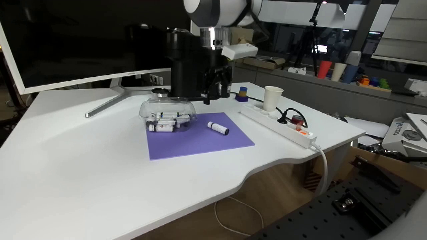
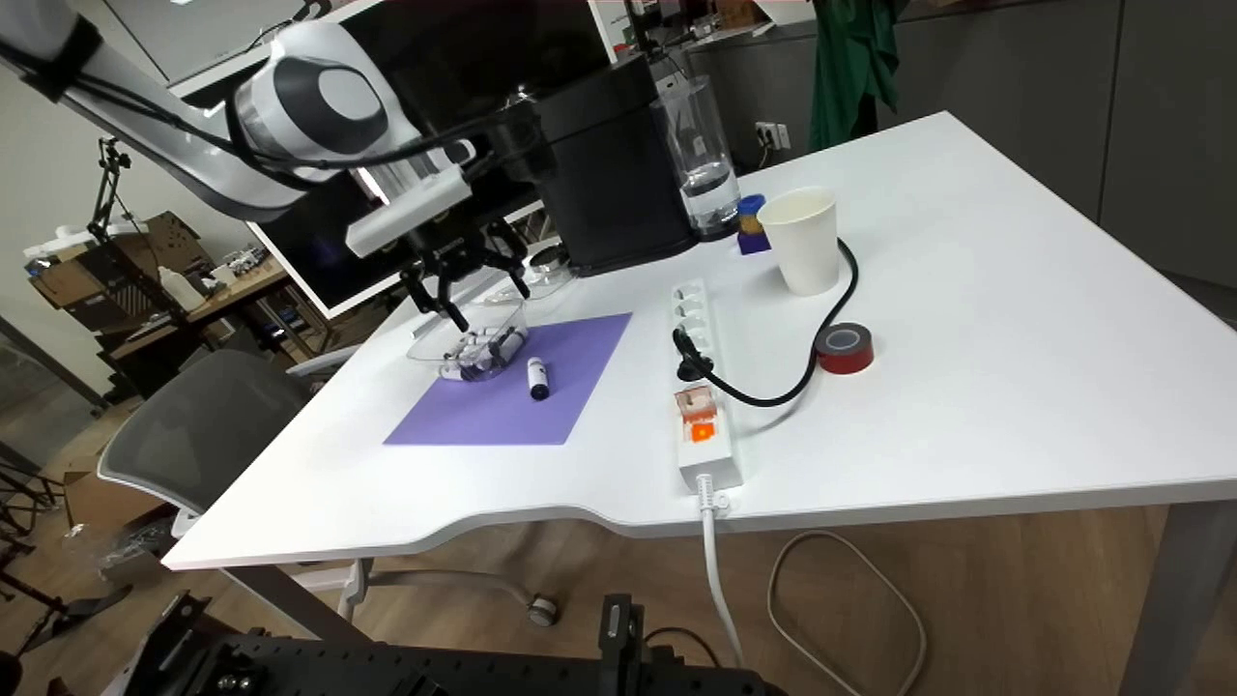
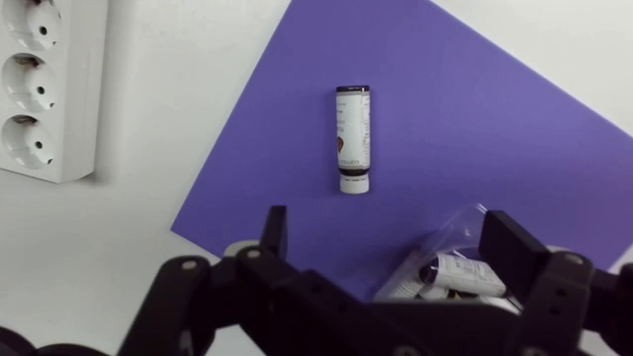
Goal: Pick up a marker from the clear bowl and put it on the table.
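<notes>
The gripper (image 3: 385, 217) is empty, its jaws wide apart. Markers (image 1: 162, 128) crowd the clear bowl (image 1: 168, 107); a loose marker (image 3: 353, 131) lies on the purple mat (image 1: 200, 145). Misaligned descent could catch and tip the bowl.

Gripper (image 3: 385, 217): a wide gap is shown between the fingers (image 3: 273, 232).
Clear bowl (image 1: 145, 111): sideways reach to the heaped markers (image 1: 161, 128) is barred by its walls.
Far side: passage is blocked by the tall black container (image 1: 186, 76) and the monitor (image 1: 83, 40).
Purple mat (image 1: 200, 145): free room is found around the loose marker (image 1: 218, 128).
Power strip (image 1: 283, 129): low passage is obstructed by it, the black cable (image 2: 768, 400) and the white cup (image 2: 804, 251).
Table (image 1: 83, 176): a broad free stretch is seen between mat and wavy edge.
</notes>
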`<action>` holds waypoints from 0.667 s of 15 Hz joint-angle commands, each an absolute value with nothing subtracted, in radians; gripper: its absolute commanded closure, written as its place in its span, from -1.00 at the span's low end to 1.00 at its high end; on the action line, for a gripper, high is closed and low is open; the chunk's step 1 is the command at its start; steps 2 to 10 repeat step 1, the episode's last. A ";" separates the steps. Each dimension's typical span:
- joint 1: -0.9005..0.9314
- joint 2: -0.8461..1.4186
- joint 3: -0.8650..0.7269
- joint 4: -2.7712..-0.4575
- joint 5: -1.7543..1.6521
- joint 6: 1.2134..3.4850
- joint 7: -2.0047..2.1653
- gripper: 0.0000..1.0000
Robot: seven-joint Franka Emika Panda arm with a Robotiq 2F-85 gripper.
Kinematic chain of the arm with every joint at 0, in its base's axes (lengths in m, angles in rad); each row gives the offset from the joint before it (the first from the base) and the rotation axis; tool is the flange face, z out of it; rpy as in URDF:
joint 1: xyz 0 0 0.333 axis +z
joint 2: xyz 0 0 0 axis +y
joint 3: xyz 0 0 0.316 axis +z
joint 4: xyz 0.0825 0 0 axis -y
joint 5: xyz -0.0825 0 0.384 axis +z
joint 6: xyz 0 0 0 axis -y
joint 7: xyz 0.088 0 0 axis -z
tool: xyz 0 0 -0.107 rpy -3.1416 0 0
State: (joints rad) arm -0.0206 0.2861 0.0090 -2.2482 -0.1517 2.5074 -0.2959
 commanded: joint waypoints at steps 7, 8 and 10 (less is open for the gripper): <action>-0.010 0.128 0.020 -2.314 -0.135 2.430 -0.257 -1.00; -0.010 0.128 0.020 -2.314 -0.135 2.430 -0.257 -1.00; -0.010 0.128 0.020 -2.314 -0.135 2.430 -0.257 -1.00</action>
